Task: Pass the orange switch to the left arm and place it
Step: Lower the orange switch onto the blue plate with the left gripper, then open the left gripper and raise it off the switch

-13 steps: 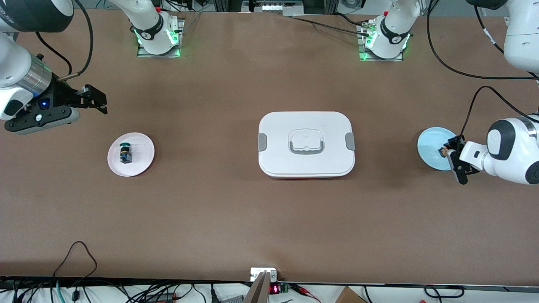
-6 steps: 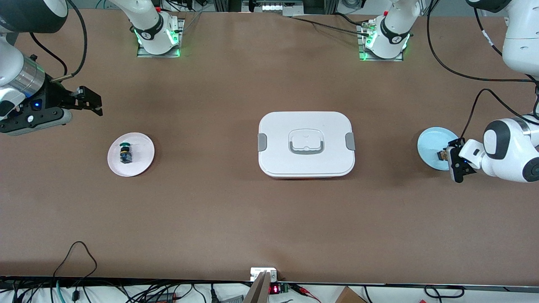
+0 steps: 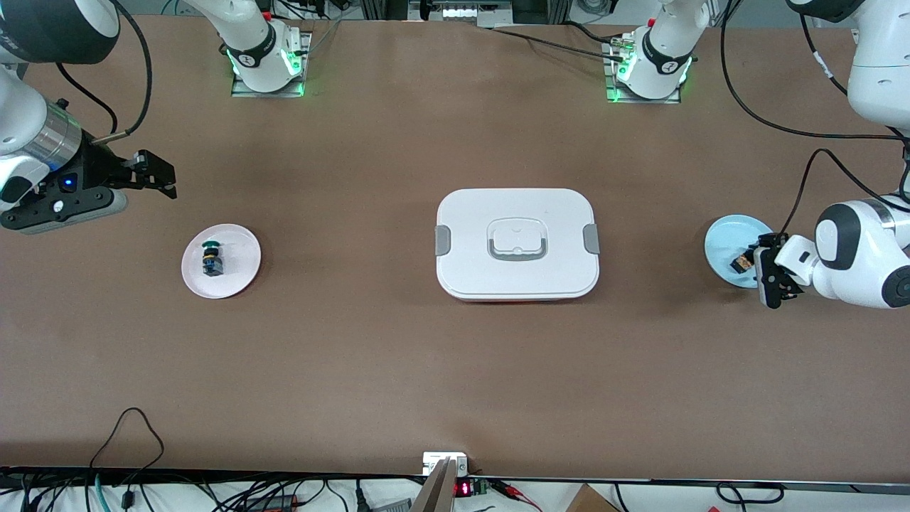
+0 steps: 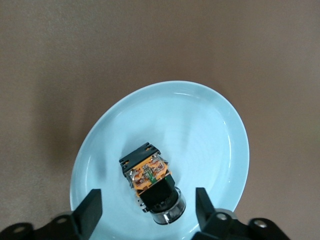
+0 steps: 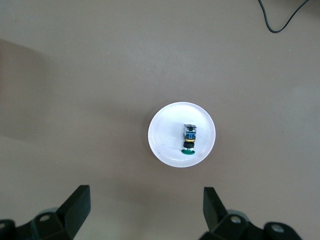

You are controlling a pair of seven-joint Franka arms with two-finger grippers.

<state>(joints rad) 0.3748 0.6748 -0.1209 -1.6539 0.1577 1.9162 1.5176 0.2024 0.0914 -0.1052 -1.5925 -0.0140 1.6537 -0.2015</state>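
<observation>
The orange switch (image 3: 739, 264) lies on its side on a light blue plate (image 3: 724, 242) at the left arm's end of the table. In the left wrist view the switch (image 4: 150, 177) shows its orange body and black cap on the plate (image 4: 200, 125). My left gripper (image 3: 764, 277) is low over the plate's edge, open, with a finger on each side of the switch (image 4: 147, 202) and not touching it. The white box (image 3: 517, 243) stands mid-table. My right gripper (image 3: 162, 176) is open and empty, up over bare table at the right arm's end (image 5: 145, 197).
A pale pink plate (image 3: 238, 274) with a green-capped, blue-bodied switch (image 3: 211, 259) lies under and nearer the front camera than my right gripper; both show in the right wrist view, plate (image 5: 167, 137) and switch (image 5: 189, 139). Cables trail along the table's front edge.
My left gripper has turned and shifted slightly over the blue plate's edge, and the orange switch now shows a little apart from it. My right gripper has shifted only slightly.
</observation>
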